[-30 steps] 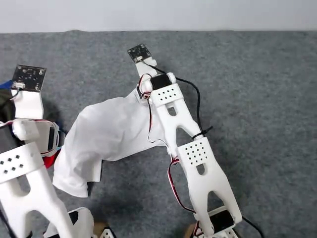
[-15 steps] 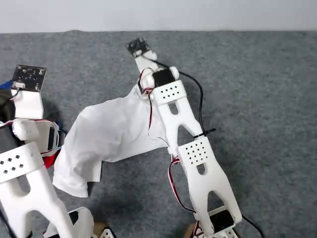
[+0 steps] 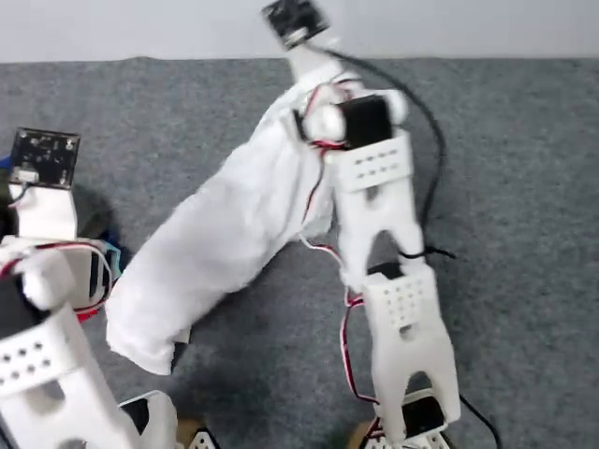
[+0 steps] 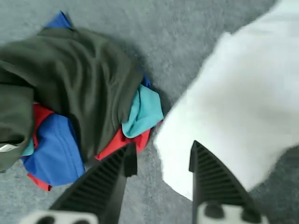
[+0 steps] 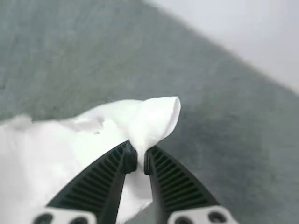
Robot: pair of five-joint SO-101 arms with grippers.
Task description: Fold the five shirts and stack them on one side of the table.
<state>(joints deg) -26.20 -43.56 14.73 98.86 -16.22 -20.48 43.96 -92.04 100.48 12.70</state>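
On the grey bench (image 3: 524,187), near-left, the L end effector (image 4: 162,151) hung spread btw a dark/red/blue/teal shirt pile (image 4: 70,93) & the white shirt (image 3: 225,234), whose long axis ran diagonally near-left to far-right, far fold pinched in the R end effector (image 5: 138,156), pale wall (image 3: 468,28) beyond.

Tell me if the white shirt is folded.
Not folded. The white shirt hangs as a loose, stretched drape: the right pincer is shut on one edge, held up, and its other end droops to the table.
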